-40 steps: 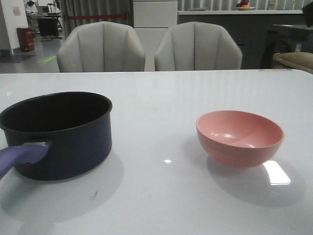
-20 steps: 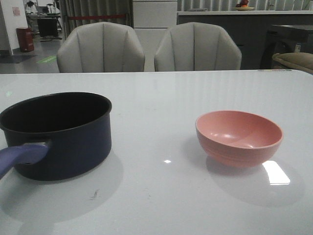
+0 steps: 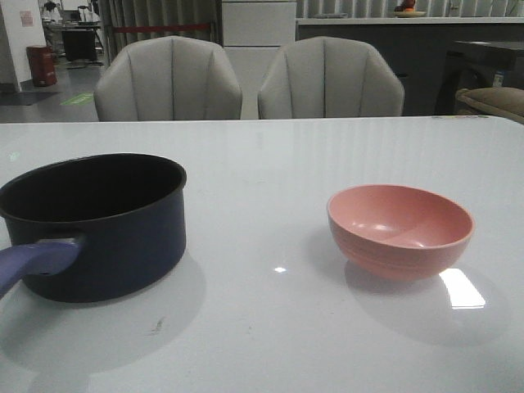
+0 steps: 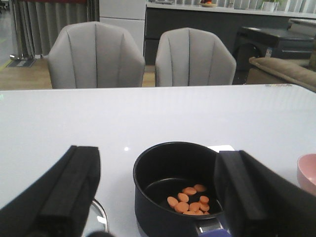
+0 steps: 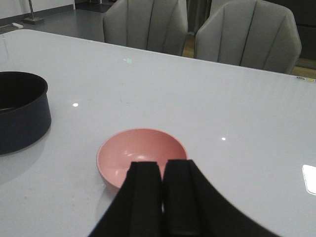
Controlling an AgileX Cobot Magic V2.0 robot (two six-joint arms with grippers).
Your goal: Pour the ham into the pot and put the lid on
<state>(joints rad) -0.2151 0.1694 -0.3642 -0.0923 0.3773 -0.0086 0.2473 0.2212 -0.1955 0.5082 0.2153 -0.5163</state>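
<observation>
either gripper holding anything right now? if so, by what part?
Nothing held. Left gripper is open, its fingers apart above the pot. Right gripper is shut on nothing, above the pink bowl.

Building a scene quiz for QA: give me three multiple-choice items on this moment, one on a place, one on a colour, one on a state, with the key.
1. Where are the ham slices?
A. in the pink bowl
B. on the pot's floor
C. on the table

2. What colour is the pot handle?
A. blue-purple
B. red
C. steel grey

3. How do the claws stand?
A. both wide open
B. both closed
C. left claw open, right claw closed and empty

Key:
1 B, the left wrist view shows orange slices on the pot's black floor, and the pink bowl looks bare inside.
2 A, the front view shows a light blue-purple handle on the navy pot.
3 C, the left fingers stand far apart either side of the pot, while the right fingers meet with nothing between them.
</observation>
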